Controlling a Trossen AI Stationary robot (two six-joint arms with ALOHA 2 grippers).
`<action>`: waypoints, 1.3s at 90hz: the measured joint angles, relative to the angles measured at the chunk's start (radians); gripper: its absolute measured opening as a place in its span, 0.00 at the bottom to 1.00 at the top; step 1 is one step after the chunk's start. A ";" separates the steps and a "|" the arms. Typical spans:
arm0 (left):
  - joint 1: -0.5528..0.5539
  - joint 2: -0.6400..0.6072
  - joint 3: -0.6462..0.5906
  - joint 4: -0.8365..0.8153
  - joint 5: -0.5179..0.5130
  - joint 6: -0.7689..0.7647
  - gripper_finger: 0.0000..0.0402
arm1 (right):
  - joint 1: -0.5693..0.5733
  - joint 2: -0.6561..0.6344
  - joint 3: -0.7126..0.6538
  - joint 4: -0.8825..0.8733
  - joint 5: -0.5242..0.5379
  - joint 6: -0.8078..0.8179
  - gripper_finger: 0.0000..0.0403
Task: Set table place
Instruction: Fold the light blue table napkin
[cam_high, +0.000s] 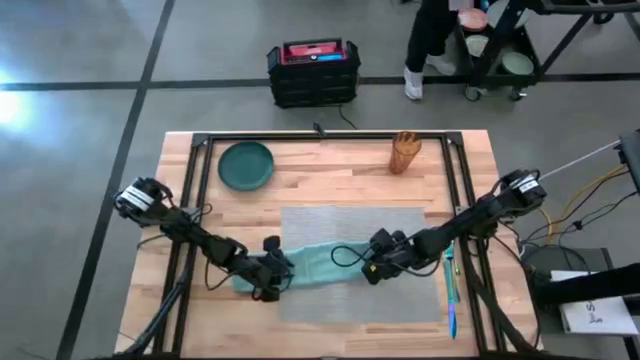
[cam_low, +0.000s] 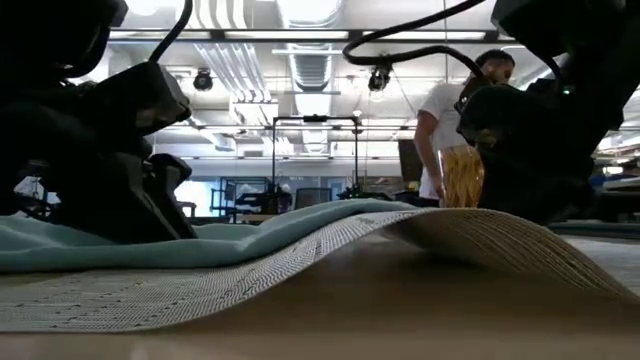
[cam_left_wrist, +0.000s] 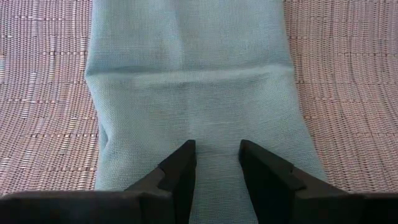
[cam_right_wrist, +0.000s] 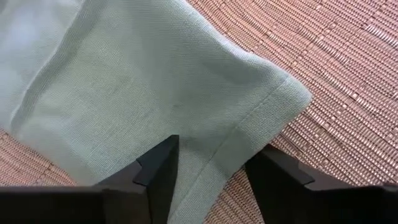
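Left claw (cam_left_wrist: 216, 163) and right claw (cam_right_wrist: 211, 167) parted over teal napkin (cam_high: 320, 266) ends, on grey placemat (cam_high: 390, 225).

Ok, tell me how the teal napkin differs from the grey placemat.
The napkin is teal, smooth cloth; the placemat is grey and coarsely woven. The napkin is a narrow strip; the placemat is far wider. The napkin lies on top, with both tools over it; the placemat lies beneath, on the table. Both are flat textiles.

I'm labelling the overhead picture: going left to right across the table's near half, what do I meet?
Left claw → teal napkin on the grey placemat → right claw → blue pen-like tool beside the mat's right edge.
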 joint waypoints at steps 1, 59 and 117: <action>0.000 0.000 0.000 0.000 0.000 0.000 0.28 | 0.000 0.000 0.000 0.000 0.000 0.000 0.40; 0.000 0.000 0.000 0.000 0.000 0.000 0.28 | -0.001 -0.022 -0.004 -0.035 0.027 -0.069 0.00; 0.000 -0.071 -0.001 -0.007 0.021 -0.007 0.28 | -0.001 -0.130 -0.003 -0.085 0.027 -0.063 0.00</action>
